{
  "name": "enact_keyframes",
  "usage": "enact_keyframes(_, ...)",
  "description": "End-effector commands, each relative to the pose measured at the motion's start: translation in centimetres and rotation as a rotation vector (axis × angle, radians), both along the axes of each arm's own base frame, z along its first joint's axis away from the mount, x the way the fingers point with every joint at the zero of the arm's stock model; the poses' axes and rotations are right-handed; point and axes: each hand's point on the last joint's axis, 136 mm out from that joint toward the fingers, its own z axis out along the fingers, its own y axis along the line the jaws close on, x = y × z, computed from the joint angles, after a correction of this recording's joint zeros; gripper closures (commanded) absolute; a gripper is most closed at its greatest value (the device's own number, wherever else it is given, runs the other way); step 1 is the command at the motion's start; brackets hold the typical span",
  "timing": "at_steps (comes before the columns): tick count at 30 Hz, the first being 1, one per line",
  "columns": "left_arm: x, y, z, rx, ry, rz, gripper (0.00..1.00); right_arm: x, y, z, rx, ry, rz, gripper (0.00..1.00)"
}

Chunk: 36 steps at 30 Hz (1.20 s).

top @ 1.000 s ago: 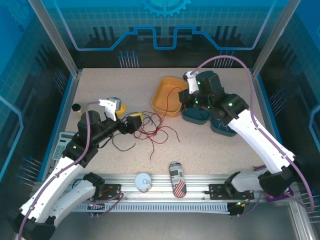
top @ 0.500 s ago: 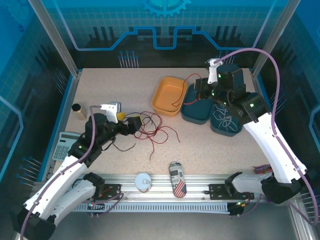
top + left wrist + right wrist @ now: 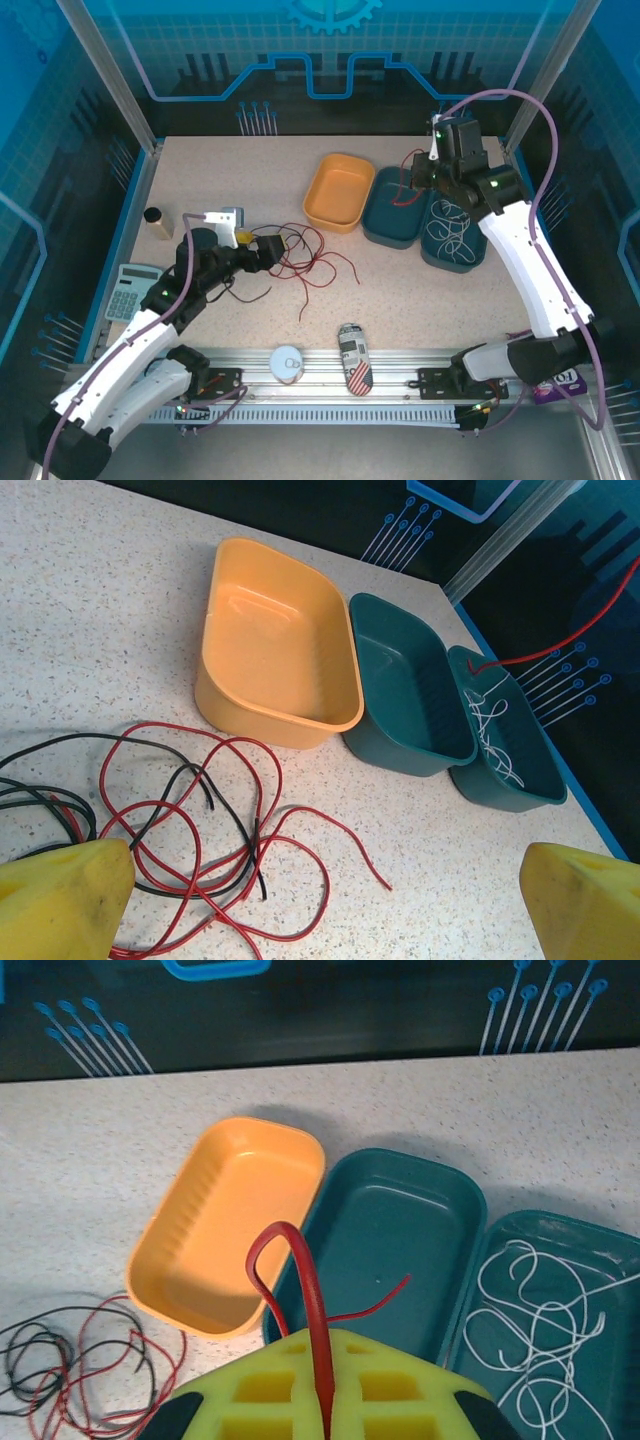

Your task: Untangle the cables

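Observation:
A tangle of red cables (image 3: pixel 305 258) (image 3: pixel 215 820) and black cables (image 3: pixel 245 292) (image 3: pixel 45 798) lies on the table left of centre. My left gripper (image 3: pixel 266 246) (image 3: pixel 320 910) is open high above its near edge, nothing between the yellow pads. My right gripper (image 3: pixel 420 178) (image 3: pixel 325 1415) is shut on one red cable (image 3: pixel 305 1280) (image 3: pixel 560 645). It holds the cable over the middle teal tray (image 3: pixel 385 232) (image 3: pixel 400 1210), and the loose end dangles into it. White cables (image 3: pixel 455 232) (image 3: pixel 545 1310) lie coiled in the right teal tray (image 3: pixel 440 262).
An empty orange tray (image 3: pixel 322 212) (image 3: pixel 270 715) sits left of the teal ones. A calculator (image 3: pixel 128 290) and a small bottle with a black cap are at the left edge. A can (image 3: pixel 353 360) and a white disc (image 3: pixel 287 362) rest on the front rail.
My right arm has swung right and back, from the orange tray to above the teal trays, with the red cable in its grip. The left gripper has shifted slightly and stays open.

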Motion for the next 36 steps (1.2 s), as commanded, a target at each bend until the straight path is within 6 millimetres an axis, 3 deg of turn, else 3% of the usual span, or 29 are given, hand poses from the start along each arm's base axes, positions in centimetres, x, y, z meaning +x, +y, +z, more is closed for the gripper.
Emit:
enact_keyframes(1,0.0,-0.3,-0.4,-0.023,0.010,-0.019,0.01,1.0,-1.1,-2.4,-0.022,0.067,-0.030,0.97)
enact_keyframes(15,-0.5,-0.8,-1.6,-0.054,0.060,-0.036,0.01,4.7,-4.7,-11.4,-0.062,0.372,-0.130,0.98)
enact_keyframes(24,-0.3,-1.0,-1.5,-0.059,0.060,-0.042,0.01,8.0,-6.2,-15.5,-0.196,0.480,-0.190,0.99)
enact_keyframes(36,-0.3,-1.1,-1.7,-0.058,0.073,-0.048,0.01,12.1,-5.5,-21.4,-0.321,0.582,-0.210,0.98)
